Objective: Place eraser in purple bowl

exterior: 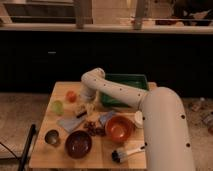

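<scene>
Camera view: our claw (90,106) hangs low over the tabletop (45,156), and we cannot tell whether it is apart or clamped. The eraser (81,113) lies just beside it at 7 o'clock, seemingly slanting 8-to-2. The purple bowl (78,144) waits at 6 o'clock.

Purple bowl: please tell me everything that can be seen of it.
The purple bowl is round, dark maroon, glossy inside, seemingly empty. It stands upright near the front edge of the wooden table, between the metal cup and the orange bowl, touching neither. The tool hangs farther back, apart from it.
</scene>
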Robot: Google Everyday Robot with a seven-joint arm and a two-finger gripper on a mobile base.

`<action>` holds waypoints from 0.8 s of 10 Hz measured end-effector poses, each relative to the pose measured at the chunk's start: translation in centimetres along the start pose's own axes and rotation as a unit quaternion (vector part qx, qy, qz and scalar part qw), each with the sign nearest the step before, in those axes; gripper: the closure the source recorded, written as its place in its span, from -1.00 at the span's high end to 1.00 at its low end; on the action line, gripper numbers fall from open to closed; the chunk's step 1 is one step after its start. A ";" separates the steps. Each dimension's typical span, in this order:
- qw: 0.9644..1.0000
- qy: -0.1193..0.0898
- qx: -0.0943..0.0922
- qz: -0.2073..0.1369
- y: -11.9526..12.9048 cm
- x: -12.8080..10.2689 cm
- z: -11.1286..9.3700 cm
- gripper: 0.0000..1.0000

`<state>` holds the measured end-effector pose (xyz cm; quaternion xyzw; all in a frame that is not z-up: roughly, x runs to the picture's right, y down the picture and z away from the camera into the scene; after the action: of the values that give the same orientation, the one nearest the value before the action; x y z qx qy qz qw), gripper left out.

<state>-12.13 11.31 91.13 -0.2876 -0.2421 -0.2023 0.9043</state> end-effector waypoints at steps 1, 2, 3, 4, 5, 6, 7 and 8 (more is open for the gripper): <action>1.000 -0.004 -0.002 0.005 0.1 0.3 0.6 0.60; 1.000 -0.007 -0.004 0.009 0.2 0.6 1.1 0.53; 1.000 -0.010 -0.007 0.013 0.4 0.9 1.5 0.33; 1.000 -0.012 -0.009 0.016 0.6 1.1 1.8 0.13; 1.000 -0.013 -0.009 0.017 0.7 1.2 1.9 -0.08; 1.000 -0.012 -0.004 0.015 0.6 1.2 1.6 -0.27; 1.000 -0.011 0.002 0.010 0.5 0.9 0.8 -0.48; 1.000 -0.008 0.009 0.007 0.4 0.6 -0.2 -0.67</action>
<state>-11.42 11.36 91.19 -0.2829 -0.2488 -0.1913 0.9064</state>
